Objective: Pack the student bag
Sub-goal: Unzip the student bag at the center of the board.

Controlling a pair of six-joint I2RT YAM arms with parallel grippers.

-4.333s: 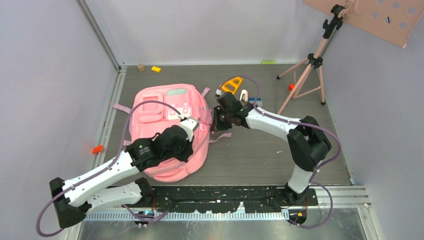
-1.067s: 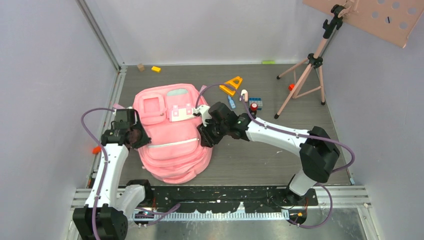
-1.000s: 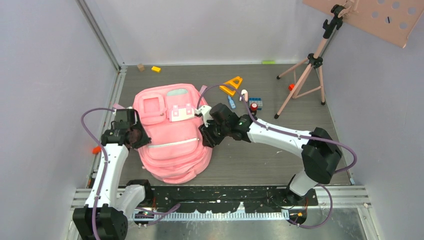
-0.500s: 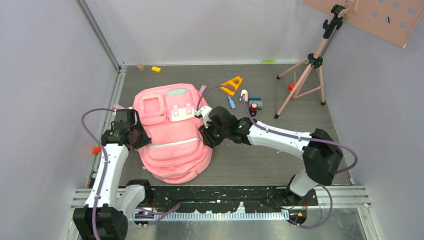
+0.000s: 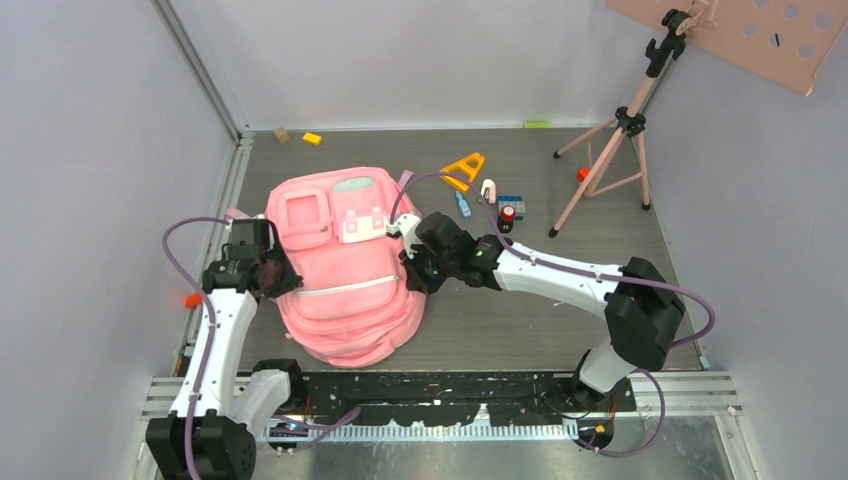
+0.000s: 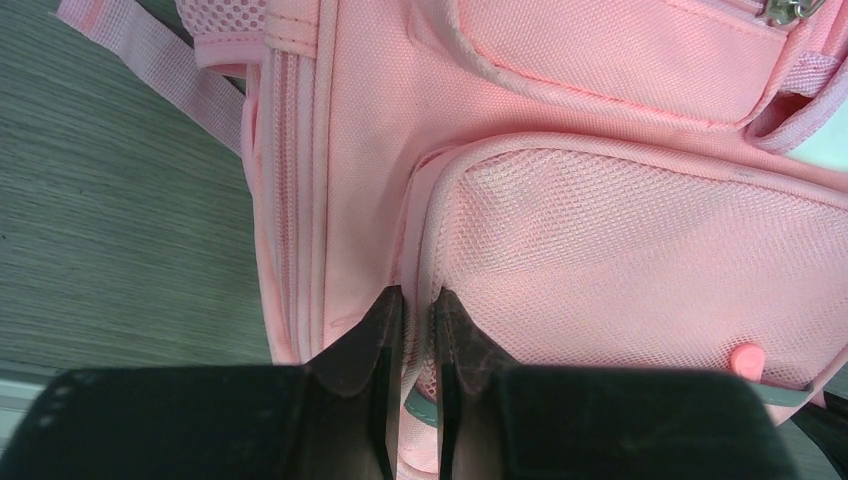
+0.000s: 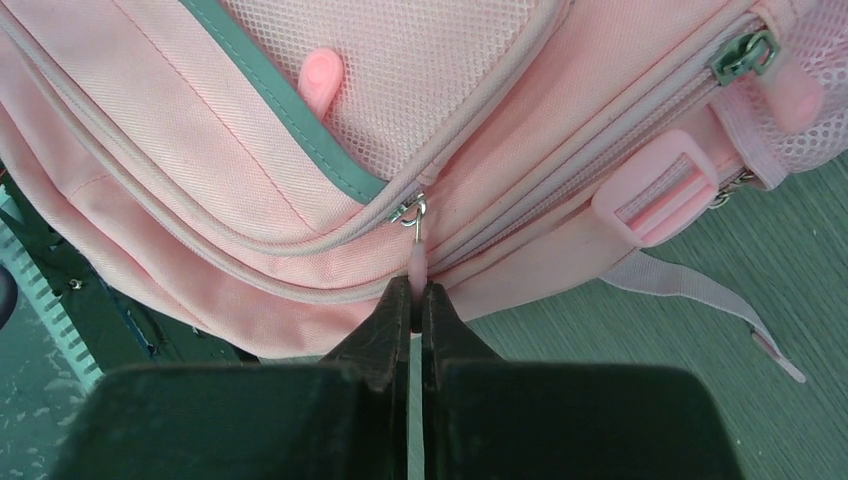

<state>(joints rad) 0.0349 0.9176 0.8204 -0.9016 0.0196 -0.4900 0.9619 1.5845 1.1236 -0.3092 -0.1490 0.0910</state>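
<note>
The pink student bag (image 5: 340,270) lies flat on the dark table, front pockets up. At the bag's left side my left gripper (image 5: 272,275) pinches the seam of a mesh front pocket (image 6: 600,260); its fingers (image 6: 380,330) are closed on the pink fabric. My right gripper (image 5: 410,272) is at the bag's right side. In the right wrist view it (image 7: 416,296) is shut on a pink zipper pull tab (image 7: 415,262) that hangs from a metal slider (image 7: 412,208). The zipper looks closed.
Behind the bag on the right lie an orange triangle ruler (image 5: 462,168), a blue marker (image 5: 463,205), a white item (image 5: 487,189), a blue block (image 5: 511,203) and a small red-topped thing (image 5: 507,214). A pink tripod stand (image 5: 620,130) is at the back right. Small blocks (image 5: 313,138) sit near the back wall.
The right gripper's fingers have closed on the zipper pull tab. The left arm and the bag have not moved over the last second.
</note>
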